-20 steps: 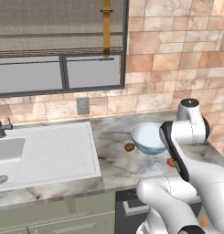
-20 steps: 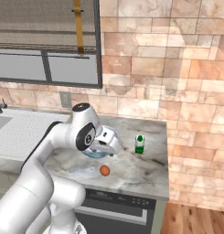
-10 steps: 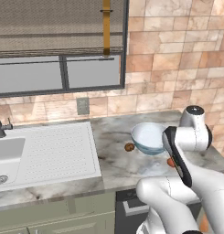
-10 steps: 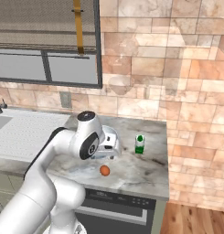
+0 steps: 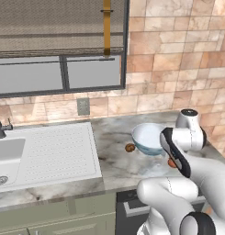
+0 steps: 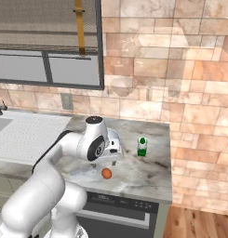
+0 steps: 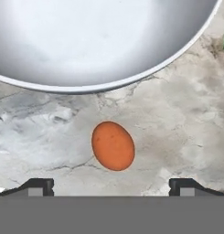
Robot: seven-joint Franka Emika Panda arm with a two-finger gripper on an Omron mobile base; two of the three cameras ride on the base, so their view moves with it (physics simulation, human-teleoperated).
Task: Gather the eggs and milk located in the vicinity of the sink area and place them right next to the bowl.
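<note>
Lying beside the bowl (image 7: 95, 41), orange-brown egg (image 7: 113, 145) under open claw (image 7: 111, 185)

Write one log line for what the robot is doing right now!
fingers: open, empty | orange egg: on counter by bowl, below fingers | brown egg: at bowl's other side | green bottle: upright, near wall

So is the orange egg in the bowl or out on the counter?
Out. The orange egg lies on the marble counter just outside the bowl rim, with bare counter between them.
</note>
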